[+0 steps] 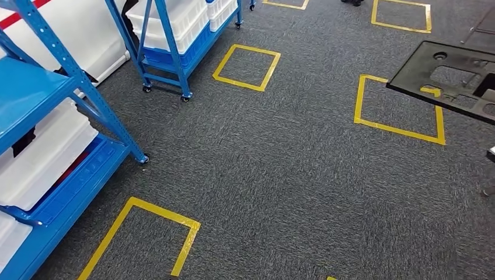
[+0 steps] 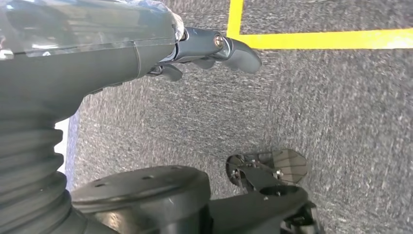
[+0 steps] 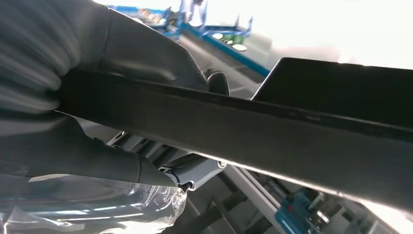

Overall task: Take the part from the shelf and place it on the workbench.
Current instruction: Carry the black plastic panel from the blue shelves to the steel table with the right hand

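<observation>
One black part (image 3: 272, 126) gripped by right hand (image 3: 122, 97) — left hand (image 2: 214, 48) holds nothing, fingers loosely apart.

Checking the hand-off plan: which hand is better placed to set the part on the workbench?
The right hand: it already grips the black part by its edge. The left hand hangs over the carpet, holding nothing.

One black part (image 1: 449, 79) shows at the right edge. Two blue shelf racks stand on the left: a near rack (image 1: 35, 93) and a far rack (image 1: 169, 52). Six yellow tape squares mark the floor, counting the nearest (image 1: 143, 233) and the middle one (image 1: 246, 67). White bins (image 1: 44, 157) sit on the racks, too overlapped to count.
</observation>
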Controlling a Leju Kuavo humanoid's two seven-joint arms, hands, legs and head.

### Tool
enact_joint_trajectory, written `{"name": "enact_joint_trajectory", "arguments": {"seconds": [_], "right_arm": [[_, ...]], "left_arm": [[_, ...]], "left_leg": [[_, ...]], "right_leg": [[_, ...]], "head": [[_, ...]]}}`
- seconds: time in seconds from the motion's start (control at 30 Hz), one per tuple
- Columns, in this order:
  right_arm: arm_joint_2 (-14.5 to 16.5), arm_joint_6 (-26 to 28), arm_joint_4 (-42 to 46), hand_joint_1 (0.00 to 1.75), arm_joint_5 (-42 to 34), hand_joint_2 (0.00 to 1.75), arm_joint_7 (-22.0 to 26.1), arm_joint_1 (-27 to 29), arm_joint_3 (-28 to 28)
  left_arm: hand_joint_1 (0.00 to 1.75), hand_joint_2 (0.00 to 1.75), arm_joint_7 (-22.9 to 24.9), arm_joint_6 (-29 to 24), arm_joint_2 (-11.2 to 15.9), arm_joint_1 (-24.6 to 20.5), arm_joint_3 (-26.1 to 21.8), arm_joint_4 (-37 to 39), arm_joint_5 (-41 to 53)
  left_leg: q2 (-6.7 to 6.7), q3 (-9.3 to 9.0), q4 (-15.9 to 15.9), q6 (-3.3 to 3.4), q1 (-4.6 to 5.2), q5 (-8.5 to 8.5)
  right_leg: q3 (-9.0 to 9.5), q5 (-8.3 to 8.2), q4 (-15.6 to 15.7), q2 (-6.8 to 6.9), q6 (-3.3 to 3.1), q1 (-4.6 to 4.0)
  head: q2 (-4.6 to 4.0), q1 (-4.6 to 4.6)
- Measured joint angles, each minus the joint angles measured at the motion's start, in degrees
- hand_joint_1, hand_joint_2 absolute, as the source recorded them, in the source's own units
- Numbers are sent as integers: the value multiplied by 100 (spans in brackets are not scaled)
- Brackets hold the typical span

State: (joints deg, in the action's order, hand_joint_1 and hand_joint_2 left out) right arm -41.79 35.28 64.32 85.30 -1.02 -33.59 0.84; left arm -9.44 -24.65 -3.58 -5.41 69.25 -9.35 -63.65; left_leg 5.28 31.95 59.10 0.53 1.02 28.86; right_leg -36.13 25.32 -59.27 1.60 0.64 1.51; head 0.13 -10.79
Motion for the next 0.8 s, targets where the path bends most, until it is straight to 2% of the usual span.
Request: {"name": "enact_joint_trajectory", "arguments": {"seconds": [0.03,0.07,0.1,0.13,0.17,0.2,0.23,0.27,0.33,0.37,0.4,0.47,0.5,0.53,0.6,0.63,0.67,0.7,0.73,0.77,0.8], "right_arm": [[-88,-12,-40,175,-12,175,1,-85,-51],[-149,-22,-72,175,-22,175,-1,-162,-99],[-197,-44,-102,175,-27,175,-3,-233,-149],[-236,-79,-134,175,-29,175,-6,-293,-197],[-280,-126,-175,175,-29,175,-7,-354,-246],[-336,-177,-230,175,-36,175,-3,-437,-299],[-398,-218,-301,175,-56,175,7,-542,-354],[-466,-245,-383,175,-101,175,25,-665,-416],[-591,-252,-549,175,-249,175,72,-925,-546],[-631,-232,-626,175,-330,175,93,-1040,-617],[-655,-203,-696,175,-395,175,108,-1124,-683],[-693,-139,-812,175,-470,175,113,-1189,-797],[-715,-110,-860,175,-486,175,96,-1188,-851],[-729,-85,-897,175,-496,175,62,-1189,-911],[-728,-42,-947,175,-518,175,-32,-1188,-1045],[-715,-31,-959,175,-536,175,-76,-1167,-1109],[-705,-25,-965,175,-559,175,-108,-1127,-1164],[-698,-22,-967,175,-587,175,-133,-1073,-1213],[-695,-22,-963,175,-613,175,-154,-1013,-1255],[-694,-26,-954,175,-635,175,-170,-961,-1292],[-694,-30,-940,175,-654,175,-184,-915,-1323]], "left_arm": [[0,175,0,2,-1,0,1,0,0],[0,175,1,4,-1,4,1,0,0],[0,175,1,6,-1,10,2,0,-2],[0,175,1,9,-1,14,2,0,-2],[0,175,1,13,0,11,2,0,-2],[0,175,1,17,1,7,3,0,-2],[0,175,4,23,2,2,6,0,0],[0,175,8,28,2,3,11,0,-1],[0,175,9,34,5,14,30,0,-5],[0,175,1,35,7,17,41,0,-8],[0,175,-15,34,9,15,52,0,-10],[0,175,-49,33,10,2,67,0,-14],[0,175,-65,33,9,-7,73,0,-15],[0,175,-77,33,7,-13,79,0,-15],[0,175,-93,34,-1,-9,90,0,-16],[0,175,-93,34,-4,0,93,0,-16],[0,175,-90,36,-5,8,96,0,-17],[0,175,-83,36,-5,12,97,0,-17],[0,175,-74,38,-6,13,99,0,-17],[0,175,-64,40,-8,12,101,0,-17],[0,175,-57,42,-10,11,102,1,-17]], "left_leg": [[-146,79,200,-23,-20,134],[-313,208,504,-39,-42,313],[-422,383,906,-38,-54,512],[-461,556,1294,-32,-60,670],[-476,672,1552,-21,-59,740],[-487,702,1622,-6,-57,703],[-510,623,1456,13,-55,558],[-570,457,1102,36,-54,342],[-846,112,336,70,-60,18],[-944,5,98,77,-60,-46],[-990,-41,-4,85,-58,-46],[-862,-81,-93,134,-58,-79],[-788,-100,-152,176,-61,-117],[-715,-116,-214,218,-64,-159],[-563,-123,-280,262,-56,-206],[-488,-116,-281,267,-51,-208],[-409,-110,-277,264,-49,-204],[-332,-107,-271,258,-49,-196],[-260,-105,-262,250,-50,-184],[-194,-106,-247,236,-51,-166],[-129,-107,-229,215,-44,-142]], "right_leg": [[0,-11,9,-55,-33,10],[-2,-18,13,-113,-60,12],[-7,-23,13,-180,-81,2],[-11,-27,12,-251,-93,-13],[-14,-29,10,-322,-99,-25],[-17,-33,5,-399,-101,-34],[-18,-36,-1,-474,-101,-34],[-20,-39,-10,-550,-96,-27],[-42,-54,-26,-703,-63,-7],[-66,-73,-26,-782,-28,12],[-90,-99,-13,-861,16,26],[-122,-150,26,-976,103,59],[-143,-137,10,-895,128,51],[-203,-62,-97,-739,145,41],[-459,247,-638,-356,169,18],[-623,412,-1005,-260,188,23],[-742,505,-1286,-216,206,32],[-774,501,-1391,-190,221,43],[-692,399,-1273,-160,232,50],[-499,228,-942,-100,237,55],[-278,99,-542,32,227,37]], "head": [[0,-1],[1,-1],[1,-1],[1,0],[1,0],[1,0],[0,0],[0,-1],[-1,0],[0,0],[0,0],[0,0],[0,1],[0,1],[0,2],[0,2],[0,3],[0,3],[0,2],[0,3],[0,3]]}}
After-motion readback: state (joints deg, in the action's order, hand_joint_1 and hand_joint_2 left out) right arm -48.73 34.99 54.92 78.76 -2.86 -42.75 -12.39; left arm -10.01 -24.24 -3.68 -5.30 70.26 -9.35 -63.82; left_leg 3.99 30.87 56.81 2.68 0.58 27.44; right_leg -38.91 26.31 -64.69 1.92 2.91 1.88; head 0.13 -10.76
